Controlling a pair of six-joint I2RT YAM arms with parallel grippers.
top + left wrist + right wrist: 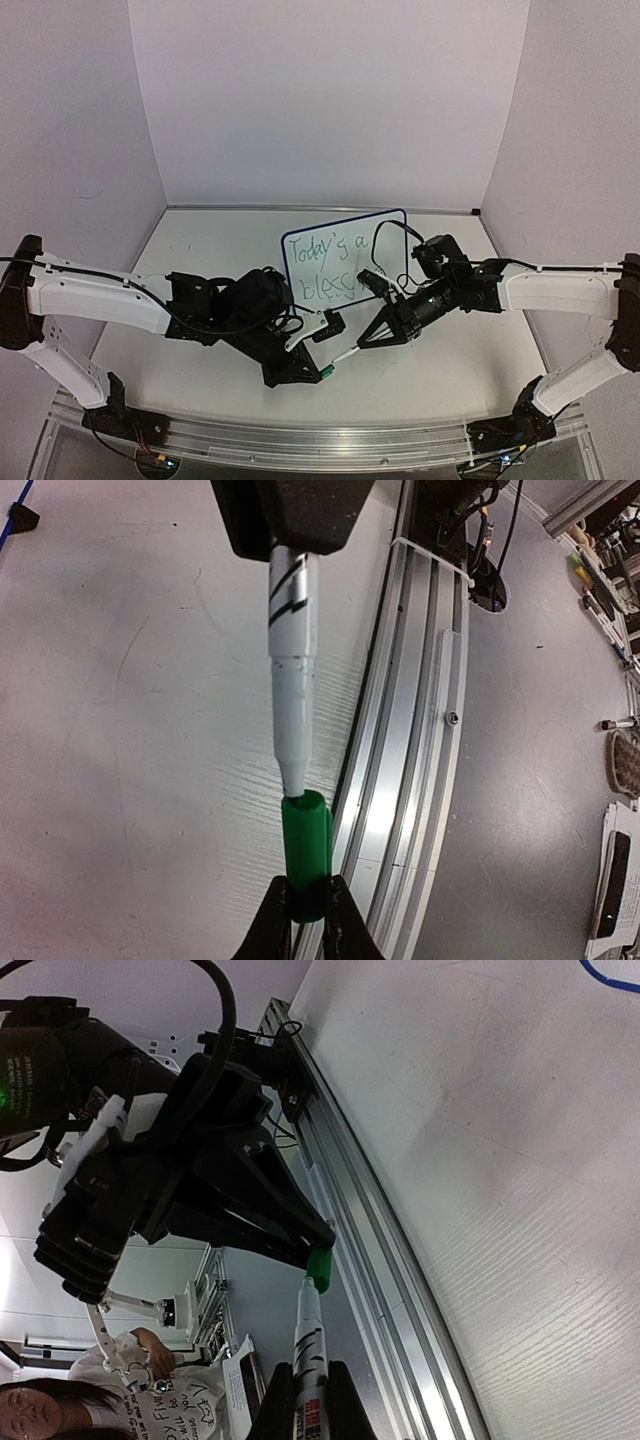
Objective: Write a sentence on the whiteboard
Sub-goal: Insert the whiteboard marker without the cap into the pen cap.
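The left gripper point(305, 912) is clamping a smooth green cylindrical plastic cap point(305, 855). The right gripper point(305, 1402) is grasping a white tapered marker barrel point(308, 1345), with the nib end entering the cap. The small blue-edged, round-cornered whiteboard point(342, 268) is standing behind them on the matte white table point(200, 250), bearing the green handwritten sentence point(325, 247).

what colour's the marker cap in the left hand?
Green: the small cylindrical plastic cap pinched by the left hand. Clearest in the left wrist view.

The whiteboard point(342, 268), standing far and middle, carries a green handwritten sentence point(325, 247): "Today's a", then "bless…" beneath, its ending hidden from view.
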